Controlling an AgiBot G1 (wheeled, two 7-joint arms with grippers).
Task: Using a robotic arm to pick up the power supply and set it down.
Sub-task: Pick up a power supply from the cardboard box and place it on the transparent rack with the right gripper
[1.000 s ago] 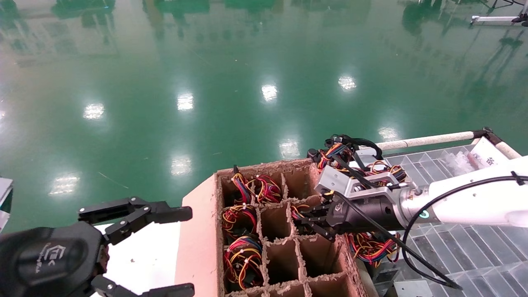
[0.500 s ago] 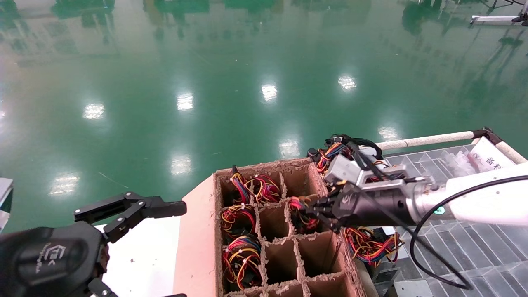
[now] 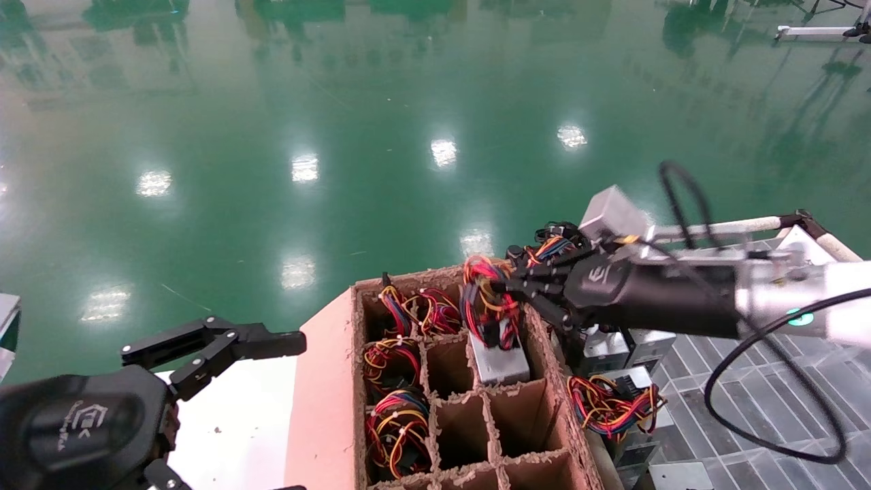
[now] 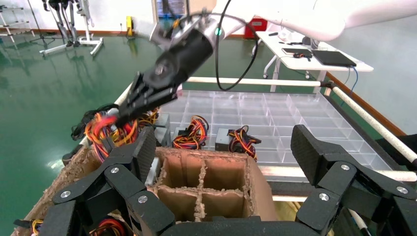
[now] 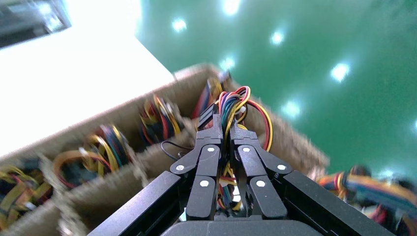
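Before me at six o'clock sits a white tabletop [image 3: 238, 415] carrying the cardboard box [image 3: 326, 401]. At four o'clock a clear divided tray [image 3: 769, 401] holds wired supplies [image 3: 612, 401]. Green floor [image 3: 340, 136] lies beyond.

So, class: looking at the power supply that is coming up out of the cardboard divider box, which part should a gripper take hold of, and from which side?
Grip the looped wire bundle from above. The power supply hangs with its metal body low between the walls of the cardboard divider box, so only the loop stands clear. The right gripper is shut on the loop there; the left gripper waits open beside the box.
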